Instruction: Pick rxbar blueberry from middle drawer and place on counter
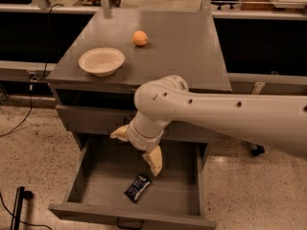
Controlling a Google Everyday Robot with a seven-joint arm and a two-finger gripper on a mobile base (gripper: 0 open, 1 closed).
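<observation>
The rxbar blueberry lies flat on the floor of the open middle drawer, near its front. My gripper hangs over the drawer, just above and behind the bar. It is open, with one cream finger pointing down toward the bar and the other spread up to the left. It holds nothing. The counter is the grey cabinet top above the drawer.
A cream bowl and a round orange fruit sit on the counter. My white arm crosses from the right over the cabinet front. A shut drawer front is above the open one. Cables lie on the speckled floor at left.
</observation>
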